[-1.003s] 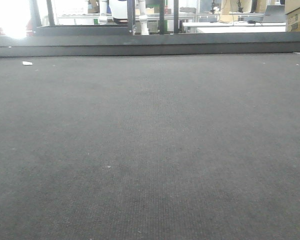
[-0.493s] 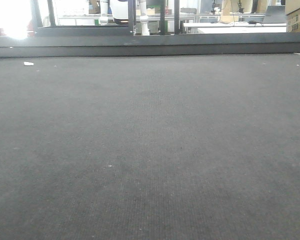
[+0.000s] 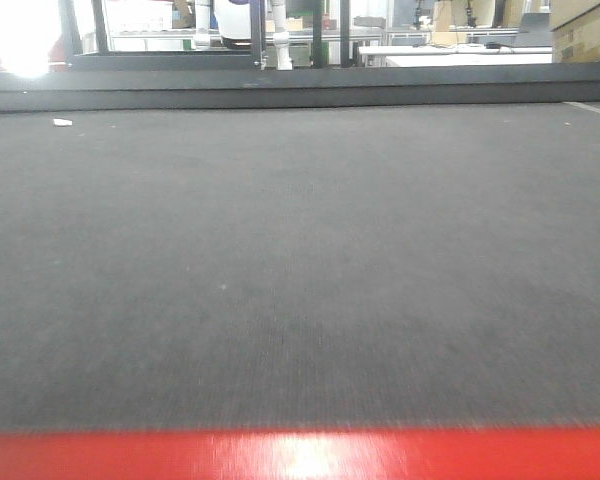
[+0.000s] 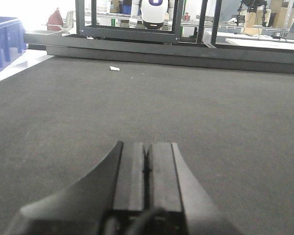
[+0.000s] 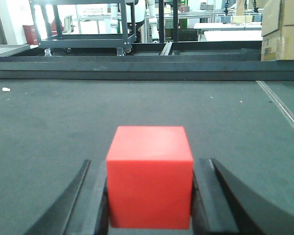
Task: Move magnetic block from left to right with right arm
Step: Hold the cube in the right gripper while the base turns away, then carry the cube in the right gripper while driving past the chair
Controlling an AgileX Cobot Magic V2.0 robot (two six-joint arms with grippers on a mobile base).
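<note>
In the right wrist view the magnetic block [image 5: 149,183], a plain bright-red cube, sits squarely between the two black fingers of my right gripper [image 5: 149,164], which is shut on its left and right faces. A blurred red band [image 3: 300,455] fills the bottom edge of the front view; it looks like the table's red edge rail. My left gripper [image 4: 147,147] hovers low over the dark mat [image 4: 210,122], its jaws pressed together with nothing held.
A small white scrap [image 4: 114,68] lies far out on the mat. A raised black ledge [image 5: 137,68] bounds the mat's far side, with a black metal rack [image 5: 83,24] behind. A blue crate [image 4: 5,41] stands far left, cardboard boxes [image 5: 281,29] far right.
A red band has come into the bottom of the front view, where only mat showed before. The background in that view has shifted up slightly.
</note>
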